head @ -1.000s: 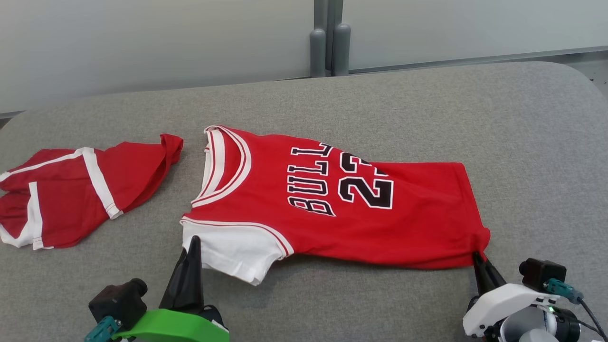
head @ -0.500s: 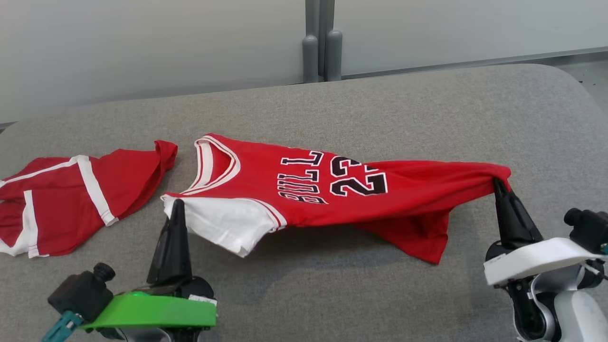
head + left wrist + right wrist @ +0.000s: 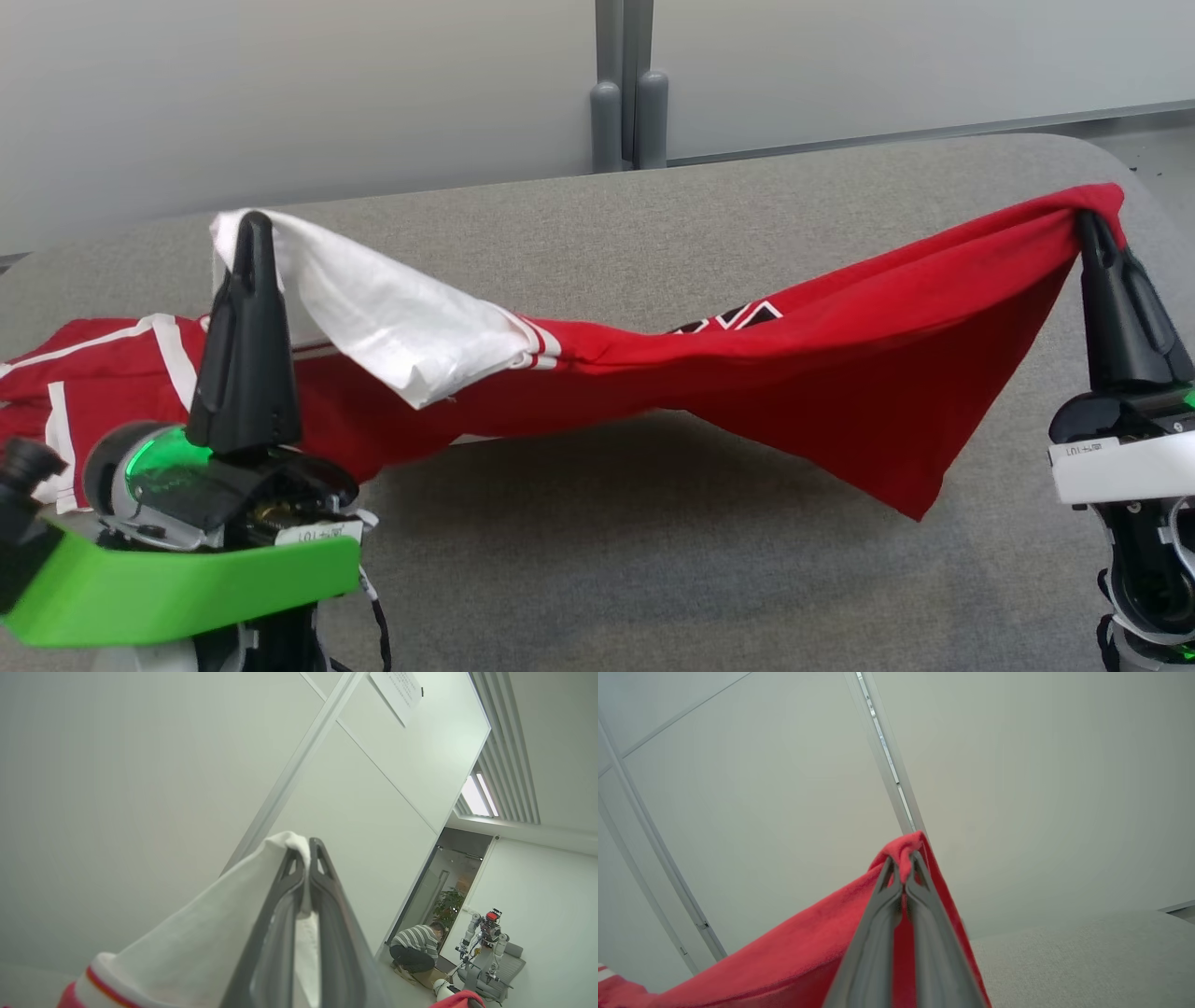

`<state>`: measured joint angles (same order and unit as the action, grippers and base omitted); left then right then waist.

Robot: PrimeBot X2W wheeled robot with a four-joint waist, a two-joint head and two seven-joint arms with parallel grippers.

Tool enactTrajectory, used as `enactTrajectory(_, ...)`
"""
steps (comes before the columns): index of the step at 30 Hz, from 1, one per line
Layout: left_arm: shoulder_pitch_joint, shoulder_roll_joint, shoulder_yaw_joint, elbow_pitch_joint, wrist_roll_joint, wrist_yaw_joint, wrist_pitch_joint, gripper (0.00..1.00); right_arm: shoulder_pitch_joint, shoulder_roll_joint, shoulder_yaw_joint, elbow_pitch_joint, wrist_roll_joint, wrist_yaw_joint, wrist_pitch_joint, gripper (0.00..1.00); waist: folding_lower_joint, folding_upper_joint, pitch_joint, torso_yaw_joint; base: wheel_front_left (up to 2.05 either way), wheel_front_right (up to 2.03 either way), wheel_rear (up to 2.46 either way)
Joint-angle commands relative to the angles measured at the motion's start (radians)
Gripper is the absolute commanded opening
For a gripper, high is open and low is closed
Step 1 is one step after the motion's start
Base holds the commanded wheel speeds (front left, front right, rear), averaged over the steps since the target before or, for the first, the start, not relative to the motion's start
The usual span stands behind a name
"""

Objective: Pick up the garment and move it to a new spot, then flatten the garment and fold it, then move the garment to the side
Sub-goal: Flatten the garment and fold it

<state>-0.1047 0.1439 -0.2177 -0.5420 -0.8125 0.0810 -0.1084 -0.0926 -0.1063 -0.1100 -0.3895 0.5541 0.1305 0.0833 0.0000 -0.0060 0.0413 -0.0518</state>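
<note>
Left gripper clamped on jersey white sleeve, high above grey table. Right gripper pinched closed on red hem corner, above table. Jersey middle sags toward table.

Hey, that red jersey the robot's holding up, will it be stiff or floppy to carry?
Probably floppy: the jersey sags between the left pincer and right pincer. Likely light, since fingertip pinches hold it. Its hanging corner may swing.
</note>
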Motion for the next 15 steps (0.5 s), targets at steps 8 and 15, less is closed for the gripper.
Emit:
enactTrajectory(8, -0.181, 0.037, 0.011, -0.087, 0.006, 0.023, 0.094, 0.00, -0.080, -0.001, -0.017, -0.114, 0.020, 0.000, 0.069, 0.00, 0.0000, 0.0060, 0.060, 0.000, 0.00, 0.00, 0.00)
enactTrajectory(15, -0.380, 0.043, 0.044, 0.075, -0.035, 0.012, 0.137, 0.00, -0.274, -0.019, 0.031, 0.014, 0.037, 0.000, 0.125, 0.00, 0.0000, 0.0060, 0.181, -0.008, 0.00, 0.00, 0.00)
